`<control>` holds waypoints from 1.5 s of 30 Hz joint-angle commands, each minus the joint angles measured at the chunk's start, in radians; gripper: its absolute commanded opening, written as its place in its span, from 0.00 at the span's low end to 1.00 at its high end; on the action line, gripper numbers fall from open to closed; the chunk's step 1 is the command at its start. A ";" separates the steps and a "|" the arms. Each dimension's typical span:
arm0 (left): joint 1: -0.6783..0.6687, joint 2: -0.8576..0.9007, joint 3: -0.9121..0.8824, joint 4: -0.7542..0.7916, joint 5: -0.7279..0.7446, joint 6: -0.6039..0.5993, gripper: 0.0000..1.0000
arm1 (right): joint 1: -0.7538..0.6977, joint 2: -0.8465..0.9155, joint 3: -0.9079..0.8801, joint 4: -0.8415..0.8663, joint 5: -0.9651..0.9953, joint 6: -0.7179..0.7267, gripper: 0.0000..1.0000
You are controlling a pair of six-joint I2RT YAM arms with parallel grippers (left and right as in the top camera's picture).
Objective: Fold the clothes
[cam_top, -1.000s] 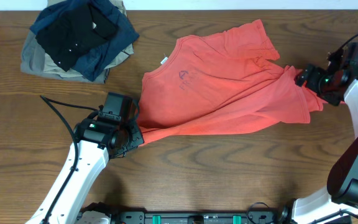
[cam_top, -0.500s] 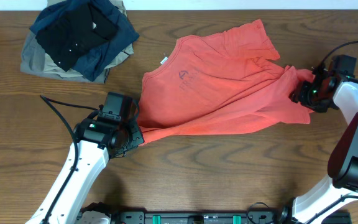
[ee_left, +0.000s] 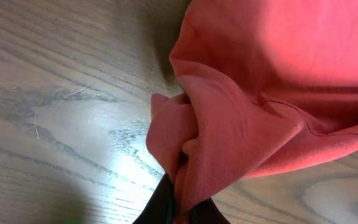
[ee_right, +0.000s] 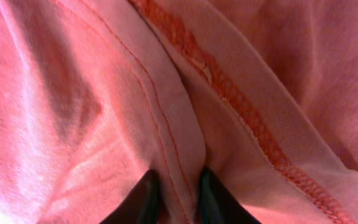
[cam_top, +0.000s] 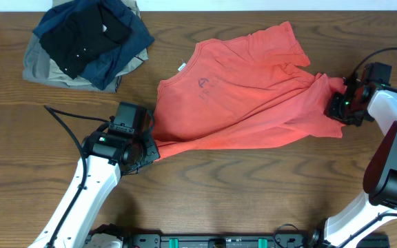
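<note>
Start from the wooden table [cam_top: 253,200], bearing everything else.

Locate the shirt [cam_top: 247,103] at mid-table, slightly right of centre: coral red, rumpled, lying on a slant, neck opening toward the far left, one sleeve toward the far edge, near edge drawn into a long straight line between the two arms. Read that line as the likely reason for both grips: opposite ends held for stretching and flattening ahead of any fold. Treat the shirt as not yet folded.

Find the pile of other clothes [cam_top: 81,41] at the far left corner, well apart from the shirt. Take it as set aside, clear of the working area.

Check the left gripper [cam_top: 147,148] at the near left end of the shirt: clenched on a bunched wad of red cloth, gathered into the closed tips in the left wrist view.

Check the right gripper [cam_top: 341,107] at the right end of the shirt: standing narrow on a raised fold beside a stitched hem [ee_right: 241,106], dark fingertips [ee_right: 146,194] pressing from either side, hence grasping the shirt.

Count as follows:
- one table
- one shirt
- one pile, showing three colours (black, navy, khaki)
- two arms
- two grippers, both on the shirt
- one white neck label [cam_top: 182,67]
- one small dark chest logo [cam_top: 205,83]
</note>
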 commanded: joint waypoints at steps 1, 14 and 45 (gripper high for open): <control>-0.002 -0.005 0.000 0.001 -0.005 0.003 0.06 | -0.003 -0.007 0.040 -0.032 0.000 0.005 0.18; -0.002 -0.005 0.000 0.000 -0.005 0.003 0.06 | -0.024 -0.022 0.078 -0.111 0.003 0.024 0.01; -0.002 -0.413 0.063 -0.132 -0.005 0.006 0.06 | -0.093 -0.577 0.102 -0.565 0.033 0.118 0.09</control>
